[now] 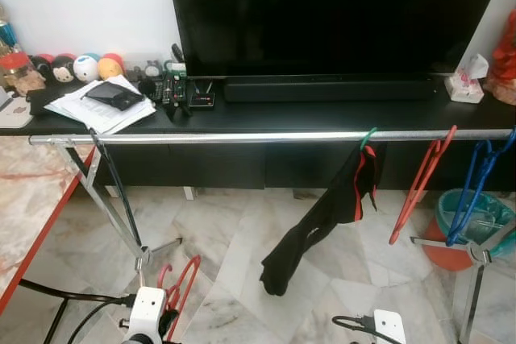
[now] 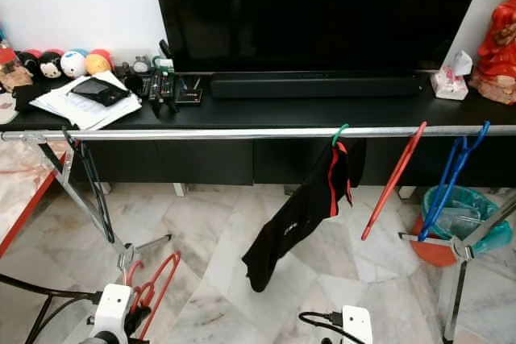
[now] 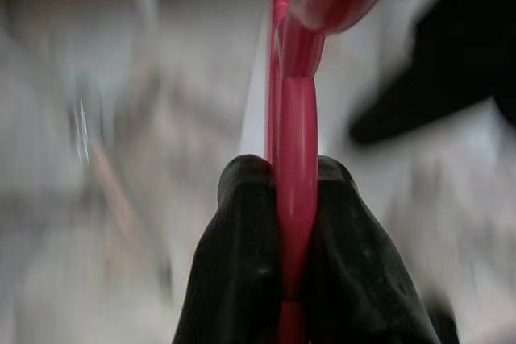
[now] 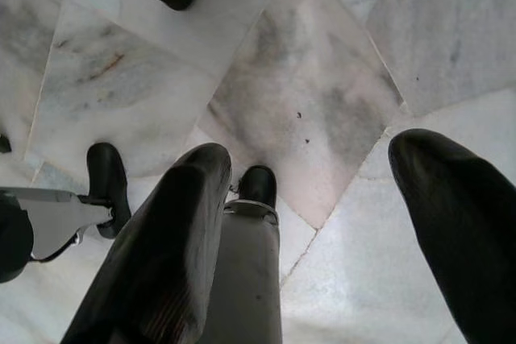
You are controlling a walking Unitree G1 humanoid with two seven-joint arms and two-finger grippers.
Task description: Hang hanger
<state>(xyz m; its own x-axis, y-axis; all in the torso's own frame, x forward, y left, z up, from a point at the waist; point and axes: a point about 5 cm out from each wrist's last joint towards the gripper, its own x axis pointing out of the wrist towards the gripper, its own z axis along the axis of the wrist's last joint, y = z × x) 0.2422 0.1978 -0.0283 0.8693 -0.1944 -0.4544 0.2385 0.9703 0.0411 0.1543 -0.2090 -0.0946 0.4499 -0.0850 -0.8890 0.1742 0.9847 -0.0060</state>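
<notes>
Your left hand (image 3: pixel 294 279) pinches the red hanger (image 3: pixel 296 159), low before the rail.
Head view: hanger (image 1: pixel 179 286) well below the rail (image 1: pixel 242 138); likely light, stiff, slick, so keep your grip by the hook. Right wrist view: right hand (image 4: pixel 322 223) spread, empty.

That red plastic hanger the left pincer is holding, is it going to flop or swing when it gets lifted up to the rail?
The thin red plastic hanger looks rigid, so it probably keeps its shape. It seems light, being an open frame. The left pincer clamps one narrow bar, so it may pivot or swing in the grip on the way to the silver metal rail.
</notes>
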